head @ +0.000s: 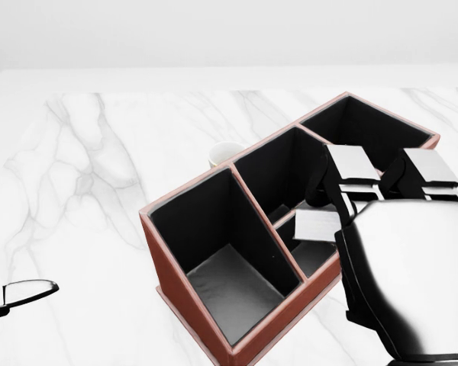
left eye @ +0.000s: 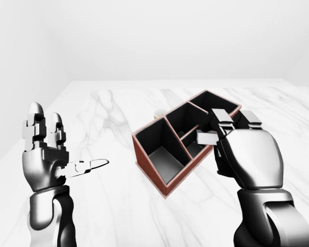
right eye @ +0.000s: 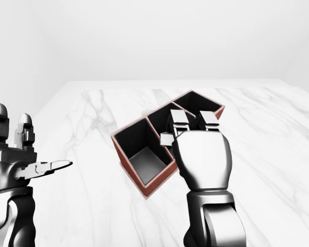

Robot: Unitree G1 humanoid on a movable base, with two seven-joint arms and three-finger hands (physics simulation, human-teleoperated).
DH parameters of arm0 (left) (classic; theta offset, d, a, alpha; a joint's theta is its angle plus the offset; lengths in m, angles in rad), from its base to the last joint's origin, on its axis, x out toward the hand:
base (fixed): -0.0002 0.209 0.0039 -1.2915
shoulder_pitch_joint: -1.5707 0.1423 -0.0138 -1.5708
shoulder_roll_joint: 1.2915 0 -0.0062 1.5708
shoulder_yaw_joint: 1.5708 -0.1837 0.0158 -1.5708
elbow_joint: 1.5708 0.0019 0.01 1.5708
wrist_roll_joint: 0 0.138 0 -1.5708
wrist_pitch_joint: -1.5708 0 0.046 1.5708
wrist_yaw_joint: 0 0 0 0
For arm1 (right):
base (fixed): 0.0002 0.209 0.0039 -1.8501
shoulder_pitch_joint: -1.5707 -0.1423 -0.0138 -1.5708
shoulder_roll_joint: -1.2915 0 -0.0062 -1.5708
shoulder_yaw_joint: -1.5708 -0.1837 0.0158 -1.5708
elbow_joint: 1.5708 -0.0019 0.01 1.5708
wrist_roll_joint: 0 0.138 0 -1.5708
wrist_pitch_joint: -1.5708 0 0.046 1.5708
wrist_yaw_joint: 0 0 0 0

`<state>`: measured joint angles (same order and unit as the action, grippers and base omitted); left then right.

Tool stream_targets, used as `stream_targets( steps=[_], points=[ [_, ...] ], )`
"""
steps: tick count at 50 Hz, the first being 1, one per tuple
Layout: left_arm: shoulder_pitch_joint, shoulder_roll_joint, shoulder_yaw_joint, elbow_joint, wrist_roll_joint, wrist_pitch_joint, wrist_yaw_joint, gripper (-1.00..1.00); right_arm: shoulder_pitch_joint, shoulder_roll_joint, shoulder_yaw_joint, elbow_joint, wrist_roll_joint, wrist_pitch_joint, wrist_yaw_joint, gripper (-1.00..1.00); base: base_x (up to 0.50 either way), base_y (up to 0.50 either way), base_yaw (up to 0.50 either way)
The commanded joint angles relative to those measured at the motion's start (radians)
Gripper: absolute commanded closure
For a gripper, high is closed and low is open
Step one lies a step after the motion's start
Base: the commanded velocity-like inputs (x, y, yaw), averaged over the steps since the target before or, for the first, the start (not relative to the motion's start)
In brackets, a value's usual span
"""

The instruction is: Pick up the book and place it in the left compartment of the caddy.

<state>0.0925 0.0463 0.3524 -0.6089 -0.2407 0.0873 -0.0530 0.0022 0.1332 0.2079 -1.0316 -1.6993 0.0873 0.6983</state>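
The caddy [head: 175, 263] is a red-brown box with black insides, standing askew on the white marble table [head: 84, 198]. Its large left compartment [head: 229, 282] holds nothing. The middle part is split by a low divider, and another compartment lies at the upper right. No book shows in any view. My right hand [head: 359, 194] is raised with its back toward the camera, fingers spread open and nothing seen in them, covering the caddy's lower right side. My left hand [left eye: 67, 141] stands open far left of the caddy, thumb pointing right.
A small white cup [head: 225, 152] peeks out just above the caddy's upper wall in the head view. The marble table runs wide on every side, and its far edge meets a plain white wall.
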Motion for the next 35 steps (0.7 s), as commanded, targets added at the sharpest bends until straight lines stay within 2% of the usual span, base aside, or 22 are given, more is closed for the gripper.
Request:
stream_targets(
  steps=[1,9,21,25,27,30,35],
  points=[
    [-0.002,0.001,0.002,0.002,-0.001,0.000,-0.001,-1.00,0.017,0.004,0.134,-0.015,-0.049,0.000,0.000,1.00,0.00,0.00,0.00],
    [-0.001,0.000,-0.004,0.009,0.004,0.000,-0.001,-1.00,0.040,0.025,0.200,-0.015,-0.060,0.000,0.000,1.00,0.00,0.00,0.00],
    [-0.001,-0.001,-0.007,0.003,0.006,0.000,0.001,-1.00,0.034,0.073,0.142,-0.015,0.010,0.000,0.000,1.00,0.00,0.00,0.00],
    [0.000,0.000,-0.003,-0.003,0.002,0.000,0.001,-1.00,0.056,0.084,0.163,-0.016,0.058,0.000,0.000,1.00,0.00,0.00,0.00],
    [0.001,-0.001,-0.002,0.000,0.002,0.000,-0.001,-1.00,0.056,0.072,0.160,-0.016,0.075,0.000,0.000,1.00,0.00,0.00,0.00],
    [0.000,0.000,-0.002,0.000,0.001,0.000,0.000,-1.00,0.034,0.009,0.130,-0.016,0.118,0.000,0.000,1.00,0.00,0.00,0.00],
    [-0.001,-0.001,-0.003,0.000,0.003,0.000,0.000,-1.00,0.033,-0.049,0.163,-0.015,0.138,0.000,0.000,1.00,0.00,0.00,0.00]
  ],
)
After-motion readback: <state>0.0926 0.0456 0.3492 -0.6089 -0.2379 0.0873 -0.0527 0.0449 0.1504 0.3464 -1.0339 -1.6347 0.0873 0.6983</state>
